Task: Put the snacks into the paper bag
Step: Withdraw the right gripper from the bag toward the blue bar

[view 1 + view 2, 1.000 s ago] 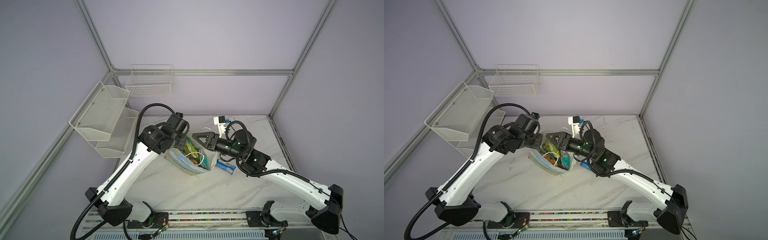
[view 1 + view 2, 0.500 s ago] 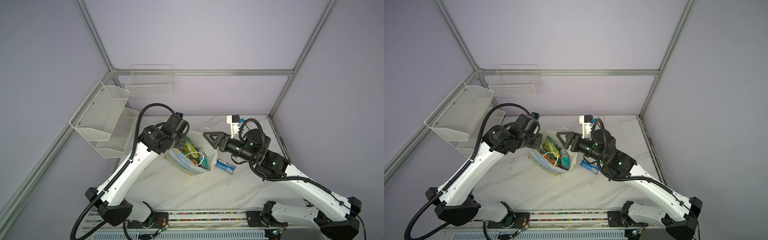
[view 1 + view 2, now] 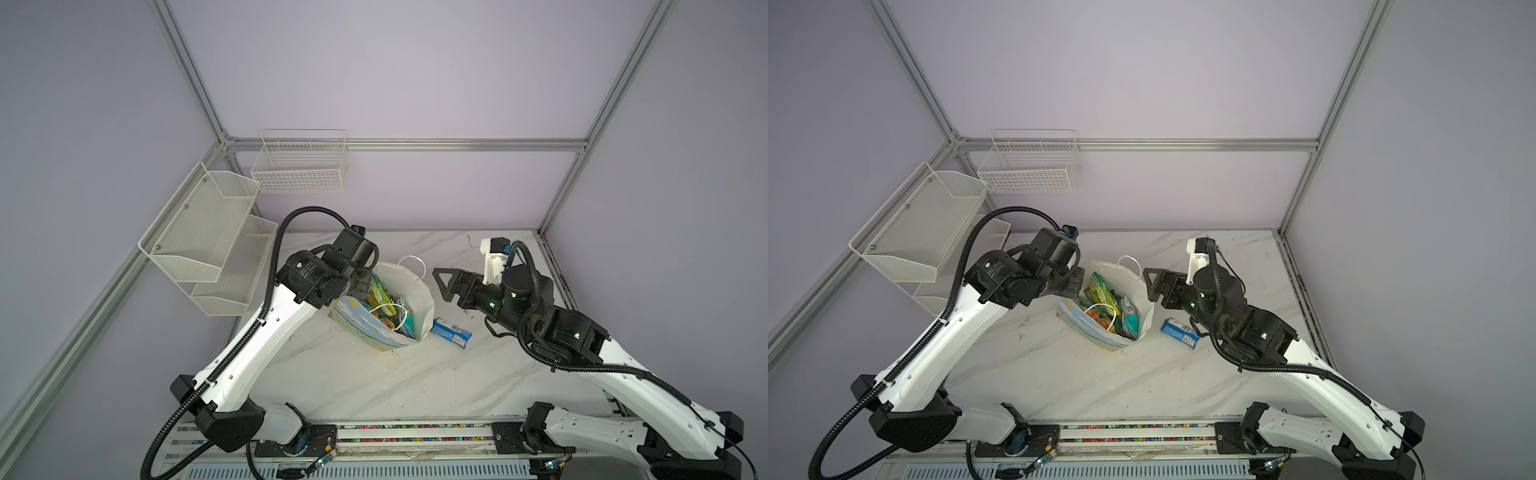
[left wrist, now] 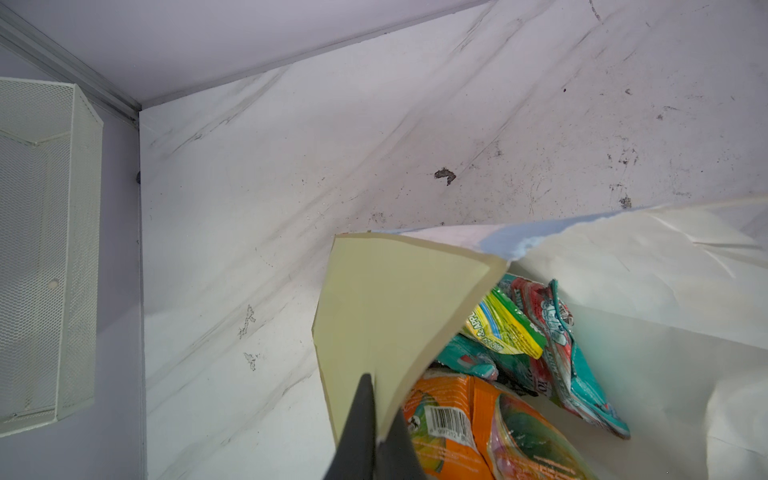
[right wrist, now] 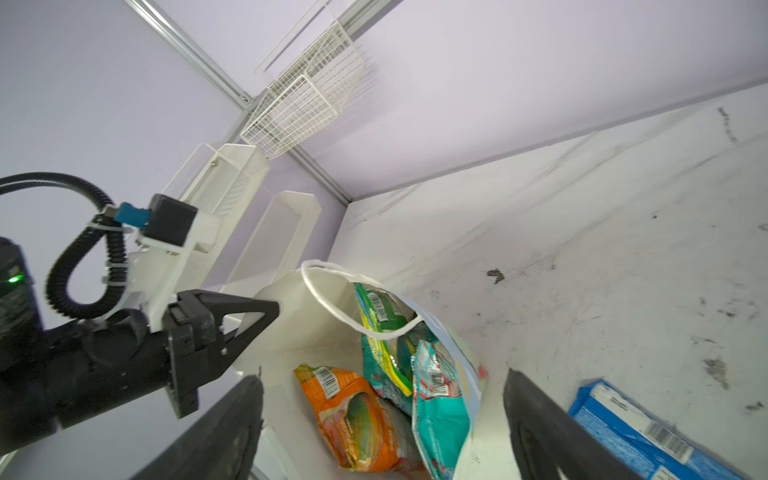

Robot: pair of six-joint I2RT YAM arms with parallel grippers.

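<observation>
1. Set the clock on the bag, with 12 o'clock at the back wall. At 6 o'clock, nearest you, the white marble-patterned tabletop runs up from the rail.
2. At 4 o'clock, your small blue rectangular packet lies flat on the marble, just beside the bag's foot and outside it.
3. The white paper gift bag, printed outside with blue sky, clouds and a yellow sun, stands near the table's middle with its mouth open. Inside you see an orange glossy packet, a teal glossy packet and a green-and-yellow glossy packet.
4. At 10 o'clock on the rim, your left gripper is clenched on the bag's paper edge. The left wrist view shows the fold pinched between its dark fingers.
5. At 2 o'clock, your right gripper hangs close beside the rim, released, with its jaws spread wide.
6. Farthest off, a white mesh two-tier shelf hangs on the side wall at 10 o'clock. A white wire basket hangs on the back wall at 11 o'clock.
</observation>
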